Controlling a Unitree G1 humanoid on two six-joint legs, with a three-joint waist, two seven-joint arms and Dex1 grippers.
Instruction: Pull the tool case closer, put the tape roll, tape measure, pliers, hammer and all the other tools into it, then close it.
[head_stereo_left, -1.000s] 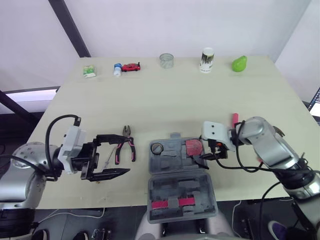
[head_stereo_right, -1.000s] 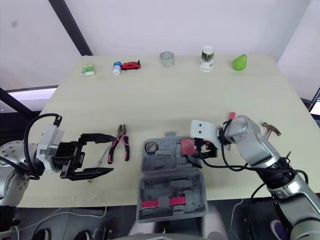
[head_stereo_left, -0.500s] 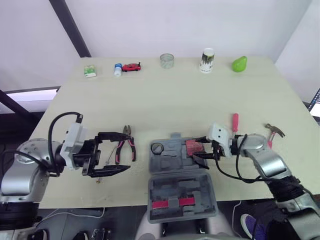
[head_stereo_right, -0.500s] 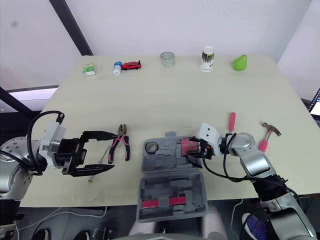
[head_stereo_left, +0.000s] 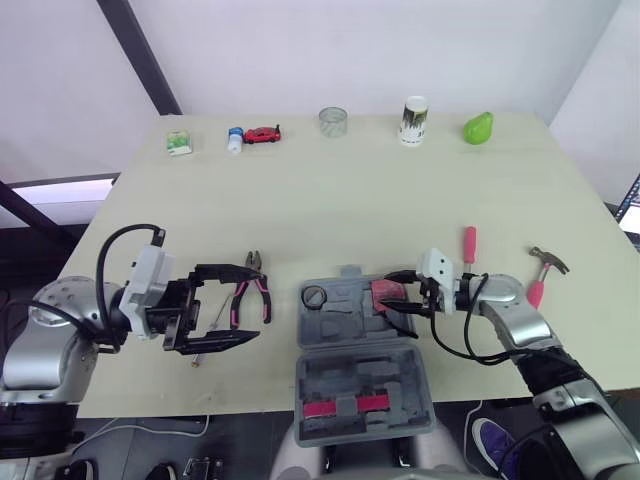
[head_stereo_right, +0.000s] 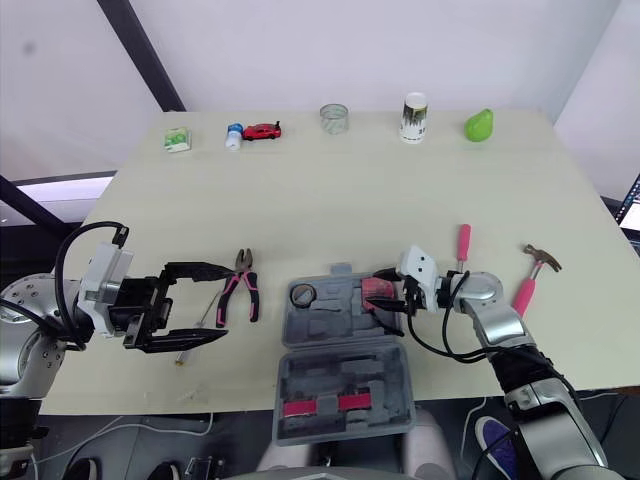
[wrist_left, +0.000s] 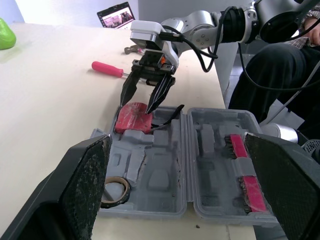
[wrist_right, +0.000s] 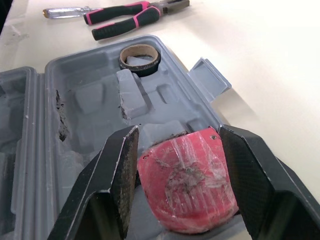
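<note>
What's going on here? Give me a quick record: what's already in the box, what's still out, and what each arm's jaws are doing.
case: tool case open, at the near edge of the table
inside: tape roll, tape measure
on table: pliers, pink screwdriver, hammer
right jaws: closed on the tape measure
left jaws: open, empty, beside the pliers

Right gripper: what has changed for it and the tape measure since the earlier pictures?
The right gripper has closed on the tape measure, which still lies in the tool case; its arm has dropped a little. The left gripper, pliers and tape roll stayed put.
</note>
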